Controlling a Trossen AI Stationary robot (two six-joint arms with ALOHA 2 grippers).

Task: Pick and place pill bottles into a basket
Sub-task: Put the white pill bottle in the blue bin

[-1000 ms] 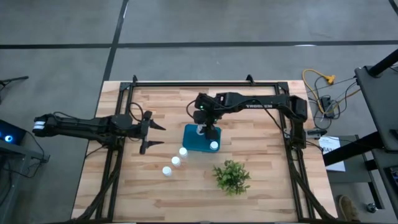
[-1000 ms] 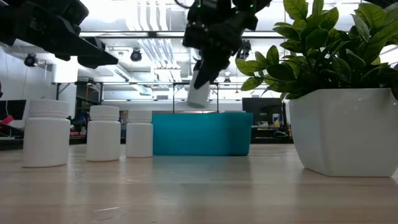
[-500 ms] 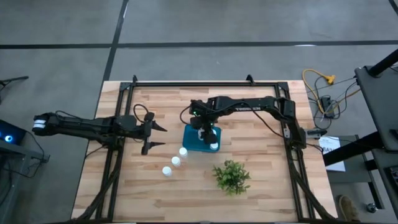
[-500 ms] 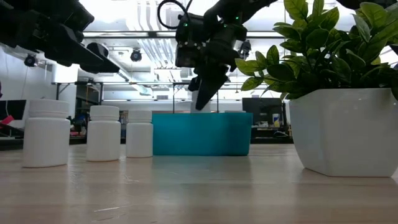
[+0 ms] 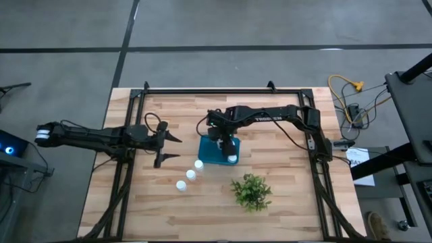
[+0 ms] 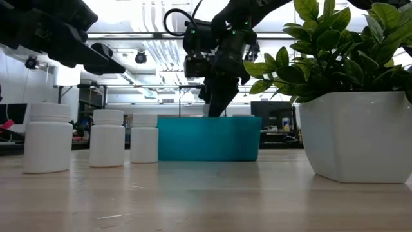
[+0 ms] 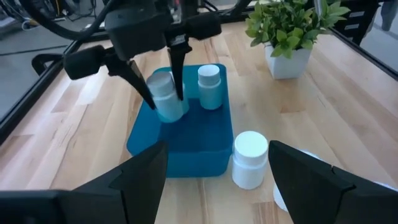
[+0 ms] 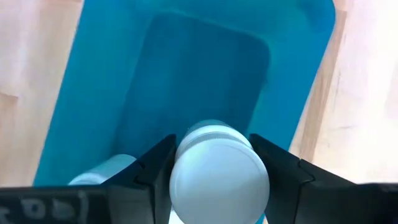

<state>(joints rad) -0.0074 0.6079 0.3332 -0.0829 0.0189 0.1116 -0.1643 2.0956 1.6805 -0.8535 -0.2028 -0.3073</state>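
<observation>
- The right tool [image 7: 168,84] has come down. A moment ago it held a pill bottle [image 7: 165,96] up above the basket [image 7: 186,146]. Now the bottle is low, inside the blue walls.
- The two fingers [image 8: 152,171] are pinching that bottle from both sides. It is not let go yet.
- In the left wrist view the held bottle leans a little and sits just beside another bottle [image 7: 209,86] that stands upright in the basket.
- In the low view the right arm now dips behind the front wall of the basket [image 6: 209,137], so the held bottle is hidden there.
- Three more bottles [image 6: 48,138] [image 6: 107,137] [image 6: 144,138] stand in a row on the worktop [image 5: 290,196], just beside the basket. In the high view only white caps [image 5: 181,185] show.
- The left tool [image 5: 165,145] has not moved. It hangs over the worktop near the row of bottles, with its fingers spread and nothing between them.
- The plant [image 5: 251,191] stands apart from the basket, out of the way.
- What this means: this bottle is almost put away. I think the next thing is for the fingers to open and the arm to lift straight up, so the standing bottle does not get bumped.
- After that, the three outside still need to go in.
</observation>
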